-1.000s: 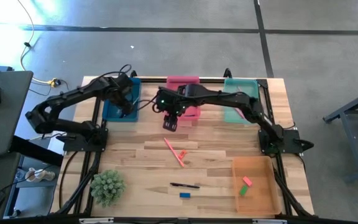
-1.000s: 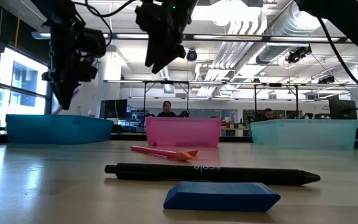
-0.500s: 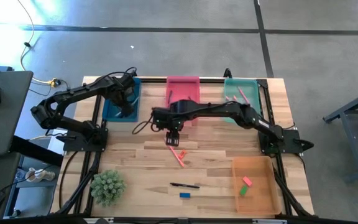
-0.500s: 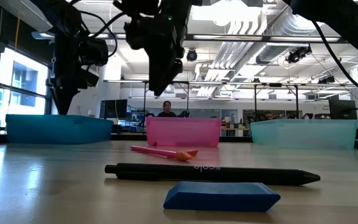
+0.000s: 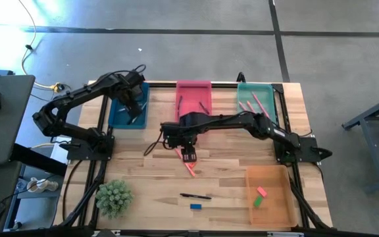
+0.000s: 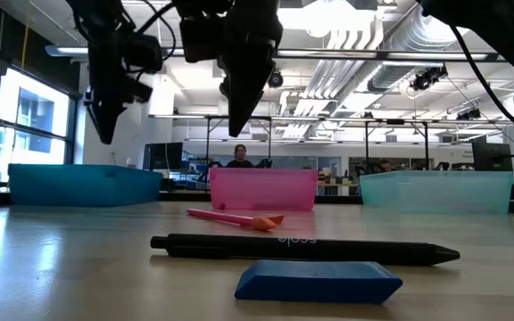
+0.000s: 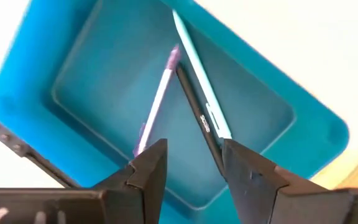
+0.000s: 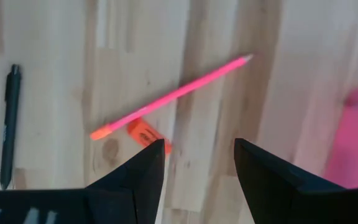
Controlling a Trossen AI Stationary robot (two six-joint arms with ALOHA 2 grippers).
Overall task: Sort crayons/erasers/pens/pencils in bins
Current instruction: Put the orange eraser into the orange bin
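Note:
My left gripper (image 5: 132,105) hangs open above the dark blue bin (image 7: 73,68), where three pens (image 7: 194,115) lie on the floor: one whitish with a purple end, one black, one pale teal. My right gripper (image 5: 188,155) stands open over the table's middle, above a pink pencil (image 8: 173,94) and an orange eraser (image 8: 145,133) lying flat on the wood. In the low view the left gripper (image 6: 105,129) and the right gripper (image 6: 241,134) both hang clear of the table. A black pen (image 5: 196,196) and a blue eraser (image 5: 195,207) lie near the front edge.
The pink bin (image 5: 194,89) and the teal-green bin (image 5: 268,105), which holds pink sticks, stand at the far edge. The orange bin (image 5: 272,204) at the near right holds a pink and a green eraser. A small green plant (image 5: 114,197) sits at the near left.
My right gripper has moved from in front of the pink bin toward the table's near edge and down, and now hangs over the pink pencil. My left gripper has risen a little above the blue bin.

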